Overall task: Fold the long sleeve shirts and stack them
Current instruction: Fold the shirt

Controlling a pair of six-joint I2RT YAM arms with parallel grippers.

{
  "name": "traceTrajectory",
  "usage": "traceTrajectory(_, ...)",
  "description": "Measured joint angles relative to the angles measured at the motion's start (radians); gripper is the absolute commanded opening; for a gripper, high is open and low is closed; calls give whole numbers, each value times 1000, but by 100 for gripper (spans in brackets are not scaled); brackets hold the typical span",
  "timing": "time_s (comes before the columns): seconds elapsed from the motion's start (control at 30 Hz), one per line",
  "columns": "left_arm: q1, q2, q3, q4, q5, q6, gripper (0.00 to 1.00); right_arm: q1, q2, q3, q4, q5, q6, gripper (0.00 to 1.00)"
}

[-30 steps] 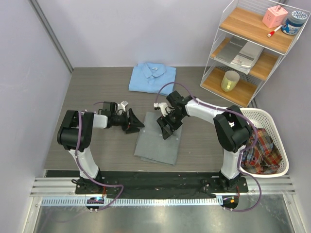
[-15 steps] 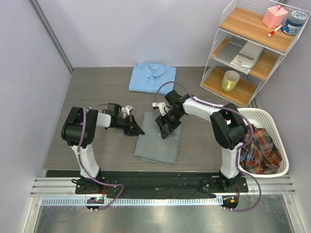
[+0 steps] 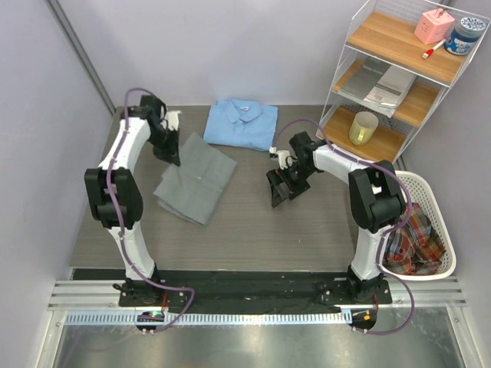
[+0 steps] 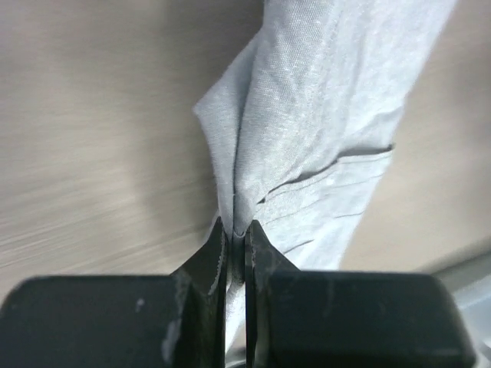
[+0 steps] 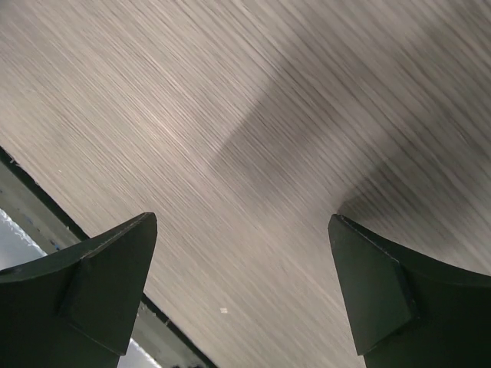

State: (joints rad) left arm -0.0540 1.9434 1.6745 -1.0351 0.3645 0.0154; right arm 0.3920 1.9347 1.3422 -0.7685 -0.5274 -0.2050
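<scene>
The left claw [image 3: 172,152] pinches the grey shirt [image 3: 196,181]; the right claw [image 3: 279,193] stands wide open.
The left claw is clamped tight on a gathered edge of the grey shirt, whose rest spreads on the counter [image 3: 253,230] just nearward of it. The right claw gapes above the counter, holding nothing; the light blue shirt [image 3: 240,123] lies folded beyond it, to its left.

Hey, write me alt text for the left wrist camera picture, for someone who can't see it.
The left end effector, its two black fingers shut together, pinches a bunched edge of the soft plain grey cloth shirt. The cloth runs away from the grip in folds over a blurred grey-brown wood-grain table.
</scene>
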Motion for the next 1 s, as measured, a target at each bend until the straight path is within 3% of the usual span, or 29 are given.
traceTrajectory(0.13, -6, 23, 340, -172, -245, 141, 0, -28, -55, -21, -23, 21, 2, 100)
traceTrajectory(0.23, -90, 9, 478, -195, -428, 232, 0, -30, -94, -32, -26, 24, 2, 100)
traceTrajectory(0.3, -175, -27, 431, -188, -519, 264, 0, -33, -109, -40, -26, 23, 2, 100)
traceTrajectory(0.4, -300, -63, 241, -186, -598, 267, 0, -44, -116, -55, -27, 18, 3, 100)
traceTrajectory(0.53, -444, 4, 0, -151, -602, 167, 0, -76, -116, -84, -27, 8, 3, 100)
traceTrajectory(0.67, -563, 169, -50, -115, -555, 38, 3, -109, -119, -122, -29, -4, 3, 100)
traceTrajectory(0.73, -622, 214, -47, -108, -560, -8, 9, -123, -123, -144, -34, -9, 3, 100)
traceTrajectory(0.83, -687, 214, -21, -113, -503, -79, 33, -140, -132, -163, -47, -14, 2, 100)
traceTrajectory(0.93, -731, 214, 30, -88, -362, -152, 38, -154, -142, -170, -54, -19, 0, 100)
traceTrajectory(1.0, -744, 214, 90, -89, -266, -179, 55, -164, -143, -170, -60, -26, -2, 100)
